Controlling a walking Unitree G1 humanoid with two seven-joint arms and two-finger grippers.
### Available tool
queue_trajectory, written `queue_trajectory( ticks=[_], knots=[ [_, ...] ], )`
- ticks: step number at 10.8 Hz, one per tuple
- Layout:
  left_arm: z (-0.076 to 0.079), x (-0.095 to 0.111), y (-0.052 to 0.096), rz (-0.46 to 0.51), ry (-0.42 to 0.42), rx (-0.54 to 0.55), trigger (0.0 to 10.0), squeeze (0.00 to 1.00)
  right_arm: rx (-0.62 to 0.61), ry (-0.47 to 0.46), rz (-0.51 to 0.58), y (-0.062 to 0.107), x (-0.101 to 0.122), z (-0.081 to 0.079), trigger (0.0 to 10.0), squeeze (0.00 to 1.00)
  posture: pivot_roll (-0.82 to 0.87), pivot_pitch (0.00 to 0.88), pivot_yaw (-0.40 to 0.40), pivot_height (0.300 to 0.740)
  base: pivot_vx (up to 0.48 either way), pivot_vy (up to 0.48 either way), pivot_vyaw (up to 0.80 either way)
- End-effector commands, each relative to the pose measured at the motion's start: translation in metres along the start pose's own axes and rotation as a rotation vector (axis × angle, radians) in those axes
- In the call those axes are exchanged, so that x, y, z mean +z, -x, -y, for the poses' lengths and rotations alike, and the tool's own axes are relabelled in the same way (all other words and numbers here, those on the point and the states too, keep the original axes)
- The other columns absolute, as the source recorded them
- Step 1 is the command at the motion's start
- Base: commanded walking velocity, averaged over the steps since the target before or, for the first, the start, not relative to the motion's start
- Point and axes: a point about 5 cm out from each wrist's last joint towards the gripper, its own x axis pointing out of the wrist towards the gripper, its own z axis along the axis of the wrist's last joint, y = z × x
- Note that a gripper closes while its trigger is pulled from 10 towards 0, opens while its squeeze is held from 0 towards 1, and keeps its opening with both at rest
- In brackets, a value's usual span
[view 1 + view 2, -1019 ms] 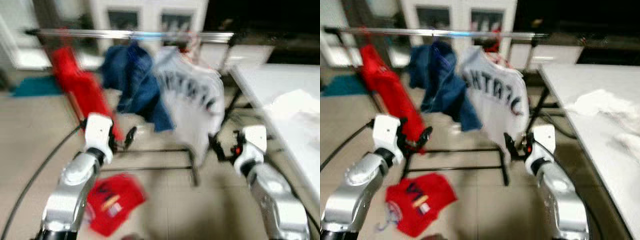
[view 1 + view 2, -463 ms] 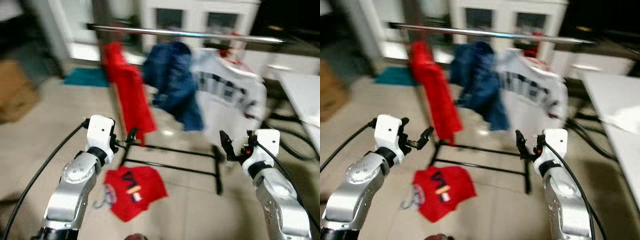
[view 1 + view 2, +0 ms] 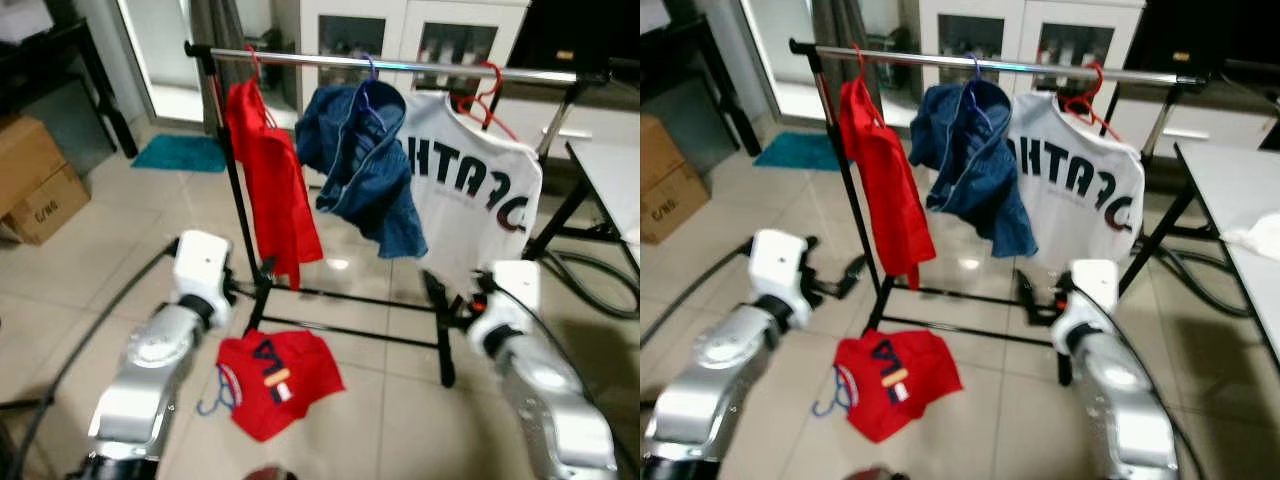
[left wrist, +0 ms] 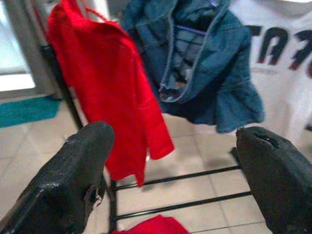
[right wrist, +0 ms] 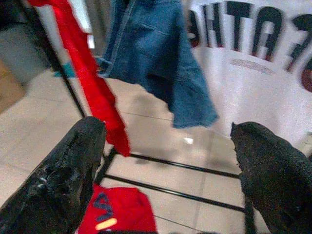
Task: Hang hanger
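A red shirt point(image 3: 276, 381) lies crumpled on the tiled floor with a blue hanger point(image 3: 214, 395) poking out at its left side. Behind it stands a clothes rack with a silver rail point(image 3: 400, 66). On the rail hang a red garment point(image 3: 270, 190), a denim jacket point(image 3: 362, 170) and a white lettered jersey point(image 3: 472, 190) on a red hanger point(image 3: 482, 92). My left gripper point(image 3: 250, 288) is held out low before the rack's left post, open and empty point(image 4: 175, 141). My right gripper point(image 3: 445, 300) is out near the rack's right foot, also open and empty point(image 5: 168, 141).
The rack's black base bars point(image 3: 350, 330) run along the floor just beyond the fallen shirt. Cardboard boxes point(image 3: 35, 190) sit at the left, a teal mat point(image 3: 180, 153) behind them. A white table point(image 3: 612, 165) stands at the right, with cables point(image 3: 590, 290) beneath it.
The camera has swung and steadied, so the rack now sits centred and sharp. Both arms have moved, still outstretched with open fingers; the shirt on the floor has not moved.
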Motion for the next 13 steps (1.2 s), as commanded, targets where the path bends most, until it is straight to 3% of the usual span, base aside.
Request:
queue_trajectory(
  ticks=[1, 3, 7, 12, 13],
  knots=[
    [-0.0046, 0.005, 0.0006, 0.016, -0.008, 0.014, 10.0, 0.0, 0.015, -0.02, 0.013, -0.0017, 0.0008, -0.0061, 10.0, 1.0, -0.01, 0.008, -0.004, 0.74, 0.0, 0.0, 0.0],
    [-0.007, 0.0005, -0.0018, -0.01, -0.013, 0.045, 10.0, 0.0, 0.005, -0.062, 0.011, -0.0016, 0.0015, -0.0073, 10.0, 1.0, -0.01, 0.007, -0.005, 0.74, 0.0, 0.0, 0.0],
    [0.0003, 0.002, -0.0001, 0.01, -0.014, -0.002, 10.0, 0.0, 0.046, -0.02, 0.011, -0.0025, 0.0023, -0.0097, 10.0, 1.0, -0.01, 0.006, -0.008, 0.74, 0.226, 0.0, 0.0],
    [-0.0011, 0.0037, -0.0009, 0.013, -0.025, -0.008, 10.0, 0.0, 0.063, 0.004, 0.016, -0.0063, 0.0037, -0.0142, 10.0, 1.0, 0.0, 0.004, -0.008, 0.74, 0.356, 0.0, 0.8],
    [-0.0006, 0.0036, -0.0008, 0.011, -0.033, -0.012, 10.0, 0.0, 0.046, -0.008, 0.029, -0.0073, 0.0045, -0.0131, 10.0, 1.0, 0.0, 0.006, -0.008, 0.74, 0.379, 0.0, 0.0]
  ],
)
